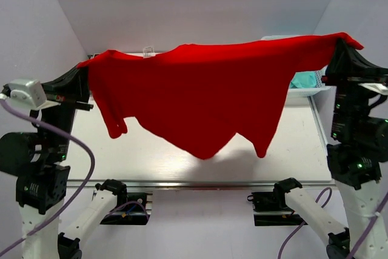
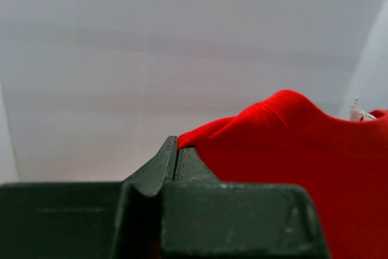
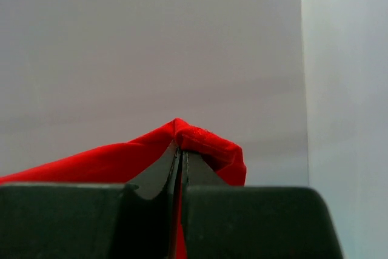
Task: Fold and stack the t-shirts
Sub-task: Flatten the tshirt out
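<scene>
A bright red t-shirt [image 1: 200,95] hangs spread in the air above the table, stretched between both arms. My left gripper [image 1: 83,68] is shut on its left corner; in the left wrist view the cloth [image 2: 291,150] comes out of the closed tips of that gripper [image 2: 176,145]. My right gripper [image 1: 343,43] is shut on the right corner, held slightly higher; in the right wrist view the fabric [image 3: 200,141] drapes over the closed tips of that gripper [image 3: 180,150]. The shirt's lower edge hangs above the table. No grey or pink shirt shows.
A white basket [image 1: 312,83] with teal cloth [image 1: 302,80] inside stands at the back right, partly hidden by the shirt. The pale table [image 1: 151,162] lies below. White walls close in on both sides and the back.
</scene>
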